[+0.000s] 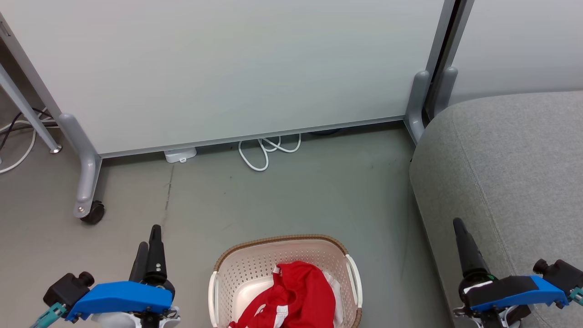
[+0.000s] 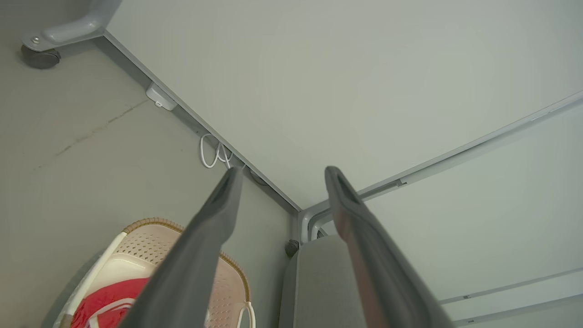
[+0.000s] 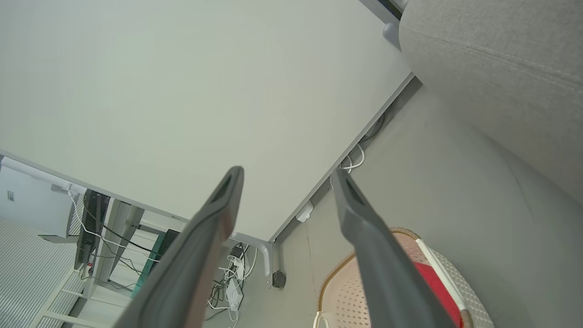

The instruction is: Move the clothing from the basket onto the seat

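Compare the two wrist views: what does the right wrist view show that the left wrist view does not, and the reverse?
Right wrist view: the right gripper, fingers apart, and past the end of the partition a desk frame and a tangle of cables on the floor.
Left wrist view: the left gripper, fingers apart, and a second pale panel behind the seat.
Shared: the basket with the red clothing in it, the seat, the partition, its caster, and the looped white cable at its base.

floor grey | on it: basket ctr | seat rt | white cable
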Motion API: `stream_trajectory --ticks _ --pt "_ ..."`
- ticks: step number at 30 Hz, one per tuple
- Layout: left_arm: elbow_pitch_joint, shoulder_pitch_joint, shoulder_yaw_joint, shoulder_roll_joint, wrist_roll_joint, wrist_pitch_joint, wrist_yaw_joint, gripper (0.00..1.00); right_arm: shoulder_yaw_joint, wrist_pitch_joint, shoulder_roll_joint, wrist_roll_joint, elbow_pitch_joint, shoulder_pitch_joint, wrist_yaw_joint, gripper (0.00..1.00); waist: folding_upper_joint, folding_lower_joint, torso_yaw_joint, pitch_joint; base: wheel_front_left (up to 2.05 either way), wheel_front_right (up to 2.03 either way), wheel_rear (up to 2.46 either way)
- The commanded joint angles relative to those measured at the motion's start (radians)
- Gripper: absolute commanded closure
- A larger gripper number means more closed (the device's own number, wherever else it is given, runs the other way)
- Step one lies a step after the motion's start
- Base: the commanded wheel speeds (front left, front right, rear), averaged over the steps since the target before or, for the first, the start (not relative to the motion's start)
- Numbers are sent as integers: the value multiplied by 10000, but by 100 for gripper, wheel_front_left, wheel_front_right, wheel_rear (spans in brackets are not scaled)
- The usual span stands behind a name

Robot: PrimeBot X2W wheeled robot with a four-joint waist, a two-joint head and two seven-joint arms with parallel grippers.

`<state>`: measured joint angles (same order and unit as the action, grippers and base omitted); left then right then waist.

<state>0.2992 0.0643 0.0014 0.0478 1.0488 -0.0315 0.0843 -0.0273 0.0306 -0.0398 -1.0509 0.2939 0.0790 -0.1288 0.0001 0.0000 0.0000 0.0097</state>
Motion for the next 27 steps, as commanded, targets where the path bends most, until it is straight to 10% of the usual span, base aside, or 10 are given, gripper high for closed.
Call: stream_trajectory --ticks 1,27 --pt "-95 322 -104 100 -439 -106 -30 0 44 119 -69 394 -110 322 -11 0 -1 0 5 0 0 0 0" --pt "248 505 -688 230 -4069 -949 -97 0 432 956 -97 3888 71 528 -17 0 -1 0 -23 -18 0 0 0"
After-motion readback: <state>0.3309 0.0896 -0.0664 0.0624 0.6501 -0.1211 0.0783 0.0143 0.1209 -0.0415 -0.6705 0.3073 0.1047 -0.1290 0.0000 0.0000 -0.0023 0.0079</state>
